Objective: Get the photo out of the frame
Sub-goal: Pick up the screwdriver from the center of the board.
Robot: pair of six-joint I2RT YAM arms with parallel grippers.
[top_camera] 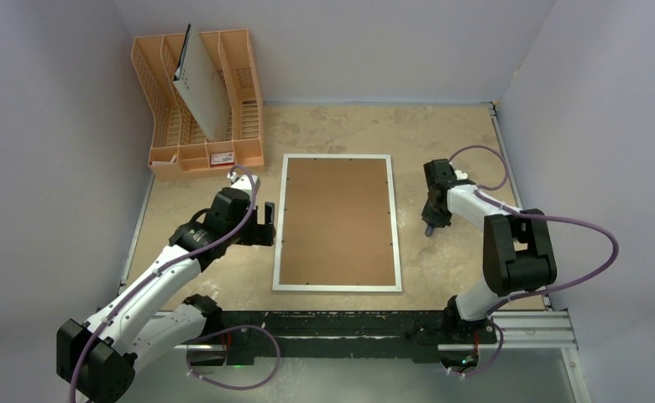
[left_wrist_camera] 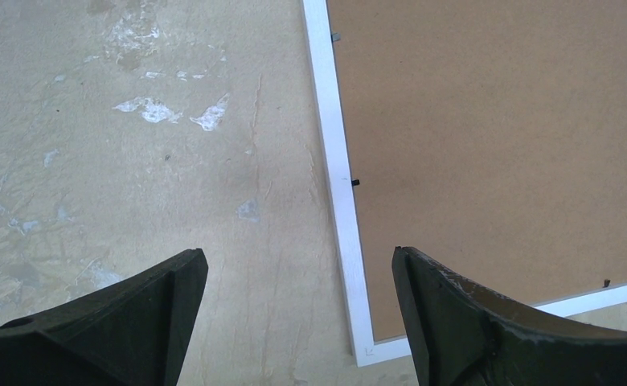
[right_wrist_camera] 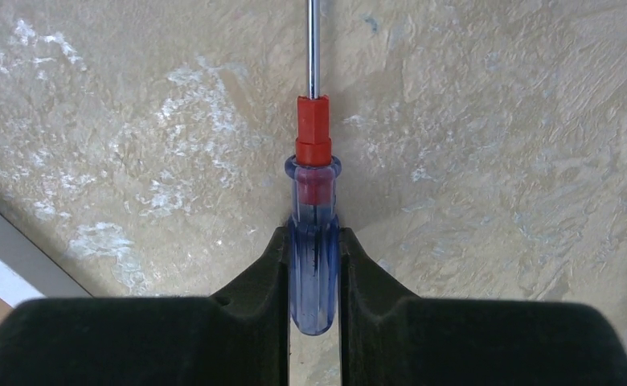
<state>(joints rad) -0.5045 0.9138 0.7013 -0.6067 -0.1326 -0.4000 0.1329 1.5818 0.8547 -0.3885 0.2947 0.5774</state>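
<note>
The frame point(top_camera: 337, 220) lies flat in the middle of the table with its brown fibreboard back up and a narrow white border around it. The photo is hidden. My left gripper point(top_camera: 267, 225) is open and empty beside the frame's left edge. In the left wrist view its jaws point(left_wrist_camera: 298, 261) stand wide apart over the white border point(left_wrist_camera: 338, 177) near a corner. My right gripper point(top_camera: 430, 223) is to the right of the frame, apart from it. It point(right_wrist_camera: 314, 241) is shut on a screwdriver point(right_wrist_camera: 313, 193) with a clear blue handle and red collar.
An orange plastic rack point(top_camera: 166, 126) stands at the back left, with a grey-white board with small holes point(top_camera: 200, 84) leaning in it. Small black tabs point(left_wrist_camera: 355, 182) sit along the frame's inner edge. Walls close in the table on the left, back and right.
</note>
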